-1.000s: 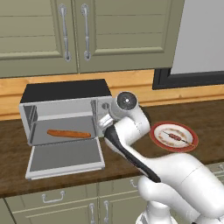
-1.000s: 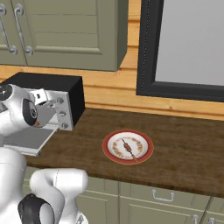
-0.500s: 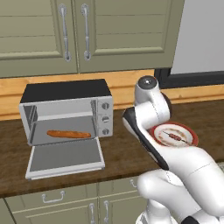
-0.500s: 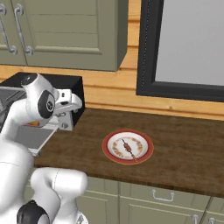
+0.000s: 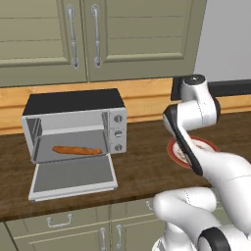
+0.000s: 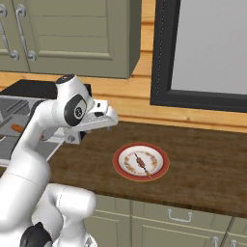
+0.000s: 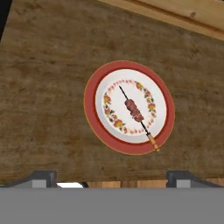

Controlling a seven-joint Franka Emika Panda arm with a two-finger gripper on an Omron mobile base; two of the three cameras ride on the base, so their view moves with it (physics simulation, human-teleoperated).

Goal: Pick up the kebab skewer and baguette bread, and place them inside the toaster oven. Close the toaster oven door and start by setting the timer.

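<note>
**A:** On the wooden counter (image 5: 142, 162), working from the left edge: what stands there?

**B:** The toaster oven (image 5: 73, 132) — silver body, black top, knobs stacked at its right side. The toaster oven door (image 5: 73, 176) is folded down flat in front of the cavity, level with the counter. The baguette bread (image 5: 77, 150) lies lengthwise inside the cavity, roughly centred, its ends clear of the side walls. In the right base view the oven sits at the far left, partly hidden behind the arm.

**A:** And further right?

**B:** A bare stretch of counter, then the plate (image 6: 141, 162) with a red rim and a flowered band. It is well apart from the oven. The kebab skewer (image 7: 134, 110) lies on the plate, running diagonally across its white centre; the meat chunks sit at mid-length and the light-coloured handle end reaches over the red rim. In the left base view the plate is mostly covered by the arm.

**A:** State of the gripper?

**B:** The gripper (image 7: 111, 177) is above the counter, pointed down at the plate. The fingertips (image 7: 41, 177) stand far apart at the bottom of the hand view, with nothing between them — the jaws are spread wide and empty. No contact with plate or skewer.

**A:** Background?

**B:** Green cabinets (image 5: 98, 39) hang above the oven; a dark-framed window (image 6: 202, 53) is above the right part of the counter.
</note>
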